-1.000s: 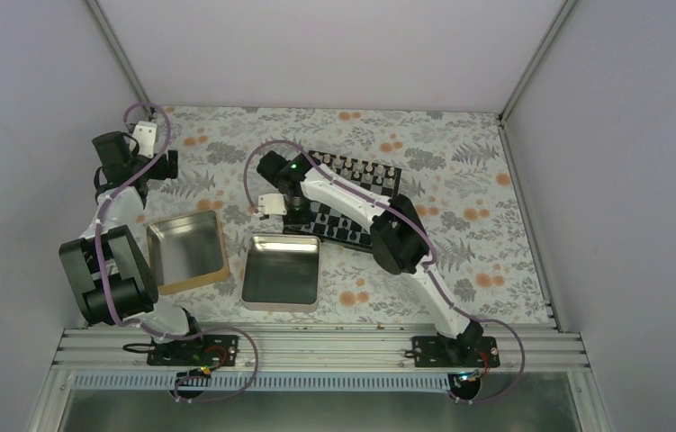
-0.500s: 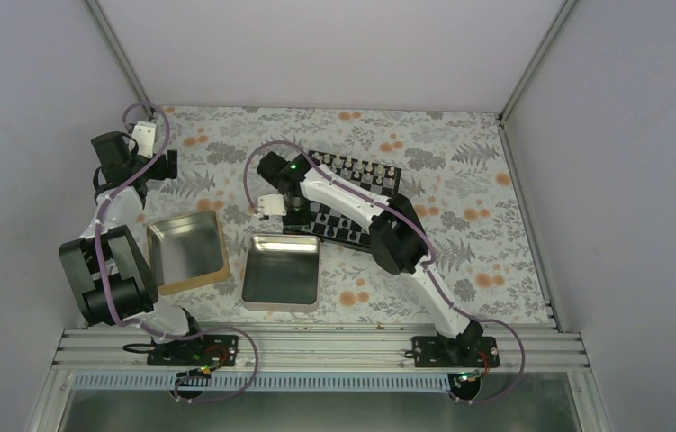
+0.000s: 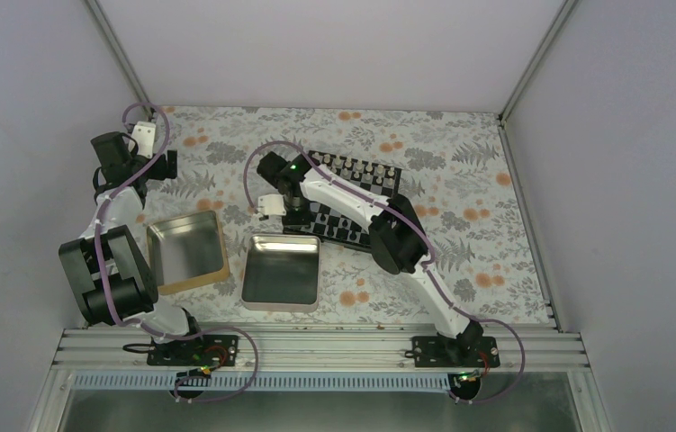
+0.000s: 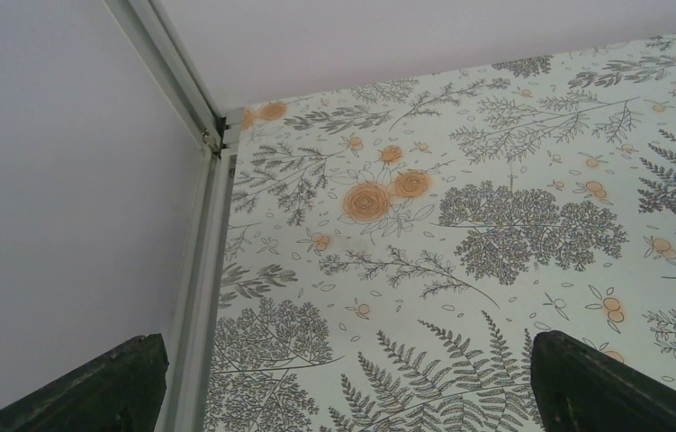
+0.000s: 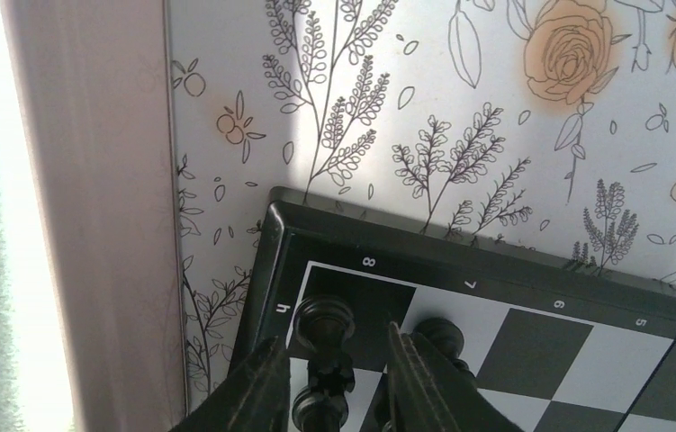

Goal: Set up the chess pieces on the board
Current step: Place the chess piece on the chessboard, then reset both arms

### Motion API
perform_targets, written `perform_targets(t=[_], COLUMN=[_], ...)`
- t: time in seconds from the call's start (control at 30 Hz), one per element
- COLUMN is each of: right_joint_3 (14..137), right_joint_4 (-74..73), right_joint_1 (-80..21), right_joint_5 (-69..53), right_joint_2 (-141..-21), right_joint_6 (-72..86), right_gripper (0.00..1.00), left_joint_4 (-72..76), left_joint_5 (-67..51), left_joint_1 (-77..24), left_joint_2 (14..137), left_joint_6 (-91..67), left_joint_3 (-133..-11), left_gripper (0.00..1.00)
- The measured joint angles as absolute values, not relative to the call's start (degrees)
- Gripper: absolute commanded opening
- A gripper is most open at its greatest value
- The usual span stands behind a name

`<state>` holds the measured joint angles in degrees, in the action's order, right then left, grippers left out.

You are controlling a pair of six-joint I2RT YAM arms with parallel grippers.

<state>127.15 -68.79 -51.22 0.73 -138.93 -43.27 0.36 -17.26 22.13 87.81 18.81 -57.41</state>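
Silver tin [image 3: 281,271] nearest, gold-rimmed tin [image 3: 188,252] left of it, both bare inside. Right gripper [image 5: 334,346] low over the board [image 5: 532,270] corner, jaws slightly parted, not gripping the black chess piece [image 5: 320,400] standing between them. Left gripper [image 4: 347,340] far left, spread wide above floral table [image 4: 514,225].

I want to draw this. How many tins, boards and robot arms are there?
Tins: 2 (gold-rimmed tin, silver tin)
Board: 1
Arms: 2 (left arm, right arm)
Total: 5
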Motion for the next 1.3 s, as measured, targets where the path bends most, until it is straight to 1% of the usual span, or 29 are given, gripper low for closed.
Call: perform_targets(t=[0.07, 0.13, 0.23, 0.3, 0.37, 0.53, 0.57, 0.6, 0.63, 0.67, 0.87, 1.07, 1.3], right_joint_3=[127.2, 127.2, 127.2, 127.2, 127.2, 127.2, 127.1, 127.0, 127.0, 126.8, 125.5, 116.9, 112.9], right_joint_4=[-68.6, -68.2, -67.4, -66.8, -65.9, -62.5, -61.4, -60.3, -59.2, -58.0, -50.0, -40.0, -35.3], right_joint_1=[-51.2, -51.2, -51.2, -51.2, -50.9, -49.6, -48.8, -47.9, -46.9, -45.6, -35.9, -27.6, -25.9], right_joint_5=[1.0, 1.4, 2.1, 2.5, 3.1, 4.5, 4.9, 5.1, 5.4, 5.7, 7.3, 7.0, 6.3], right_joint_2=[-138.9, -138.9, -138.6, -137.8, -136.3, -130.2, -128.7, -127.5, -126.4, -125.3, -122.2, -117.4, -114.2], right_joint_6=[-43.2, -43.2, -43.0, -42.9, -42.9, -41.9, -41.9, -41.8, -41.6, -41.3, -39.6, -37.4, -36.6], right_gripper=[0.34, 0.41, 0.46, 0.47, 0.5, 0.63, 0.67, 0.81, 0.98, 1.0, 1.0, 1.0, 1.0], left_joint_4=[0.4, 0.4, 0.3, 0.2, 0.0, -1.5, -1.7, -2.3, -2.6, -3.3, -6.2, -8.4, -8.4], left_joint_5=[-17.3, -17.3, -17.3, -17.3, -17.5, -17.5, -17.5, -17.5, -17.5, -17.5, -17.7, -18.3, -19.1], left_joint_1=[22.1, 22.1, 22.1, 22.1, 22.1, 22.1, 22.1, 22.1, 22.1, 22.1, 22.1, 22.1, 22.1], left_joint_2=[87.8, 87.8, 87.8, 87.8, 87.8, 87.8, 87.8, 87.8, 87.8, 87.9, 90.7, 92.3, 92.2], left_joint_6=[18.8, 18.8, 18.8, 18.8, 18.8, 18.8, 18.8, 18.8, 18.8, 18.8, 18.8, 17.5, 15.9], left_joint_3=[-57.4, -57.4, -57.4, -57.5, -57.6, -58.5, -58.8, -59.5, -60.1, -61.1, -69.3, -71.5, -70.9], left_gripper=[1.0, 1.0, 1.0, 1.0, 1.0, 1.0, 1.0, 1.0, 1.0, 1.0, 1.0, 1.0, 1.0])
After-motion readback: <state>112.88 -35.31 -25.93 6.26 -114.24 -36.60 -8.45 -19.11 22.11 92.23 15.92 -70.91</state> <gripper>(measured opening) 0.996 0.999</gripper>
